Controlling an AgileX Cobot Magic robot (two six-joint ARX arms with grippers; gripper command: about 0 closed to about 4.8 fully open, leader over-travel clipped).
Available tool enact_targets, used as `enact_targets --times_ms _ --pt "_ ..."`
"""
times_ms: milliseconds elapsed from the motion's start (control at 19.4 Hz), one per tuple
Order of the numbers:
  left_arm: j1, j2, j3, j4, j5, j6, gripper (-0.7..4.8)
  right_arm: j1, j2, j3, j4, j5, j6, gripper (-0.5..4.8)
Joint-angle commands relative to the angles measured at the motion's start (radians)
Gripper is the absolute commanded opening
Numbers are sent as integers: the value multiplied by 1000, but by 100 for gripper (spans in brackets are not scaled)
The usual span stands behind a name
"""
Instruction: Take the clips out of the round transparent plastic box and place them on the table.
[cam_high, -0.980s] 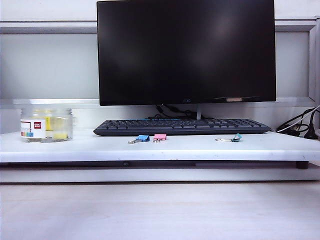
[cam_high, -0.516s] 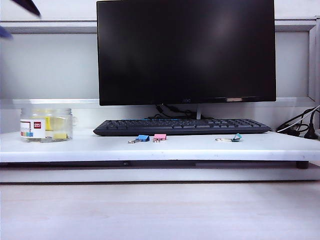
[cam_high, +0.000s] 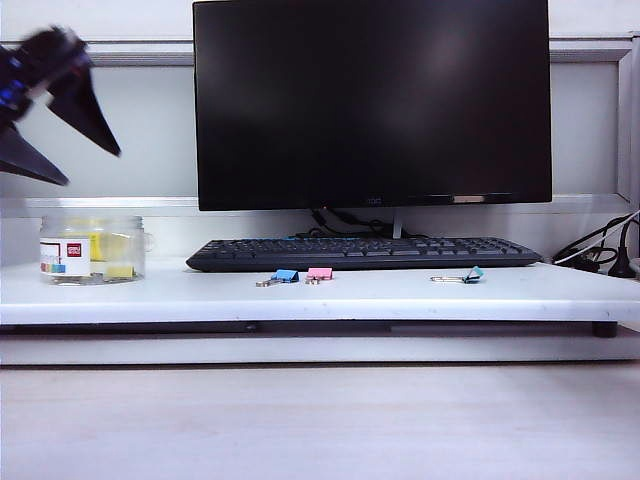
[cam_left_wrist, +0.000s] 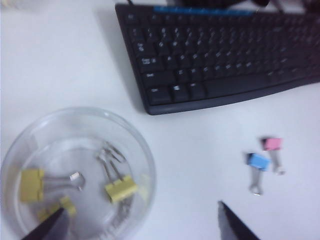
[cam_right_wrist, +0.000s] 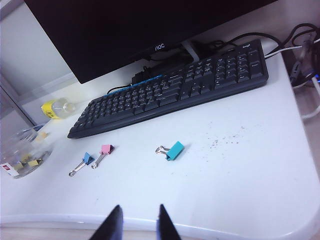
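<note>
At upper left of the exterior view, left gripper (cam_high: 62, 140) hanging wide open above the round transparent plastic box (cam_high: 92, 250), yellow clips (cam_left_wrist: 120, 187) inside, on the table (cam_high: 400, 295). Right gripper (cam_right_wrist: 137, 222) slightly open, empty, at bottom centre of its wrist view.

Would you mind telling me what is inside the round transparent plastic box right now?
The round transparent plastic box holds small yellow binder clips with silver wire handles; three show clearly. The left end effector's finger covers part of the floor, so more may lie hidden.
</note>
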Motion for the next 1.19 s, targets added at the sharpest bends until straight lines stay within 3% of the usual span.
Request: enact_targets --times_ms 52,206,310,568,722,1187 --pt "-42 34 55 -34 -86 106 335 0 -2 1 3 -5 3 95" --pt "-78 57 114 -95 -226 214 331 0 -2 1 -19 -1 -1 95" --pt "-78 71 150 -126 -277 225 332 0 -2 1 -27 0 -1 95" --pt "-77 124 219 -193 -277 244 330 -1 -2 1 -27 2 -5 95" --pt "-86 142 224 -204 -276 245 275 -1 -2 1 -27 2 -5 95" --pt "-91 174 224 -233 -274 246 275 -1 -2 1 -27 2 -19 95"
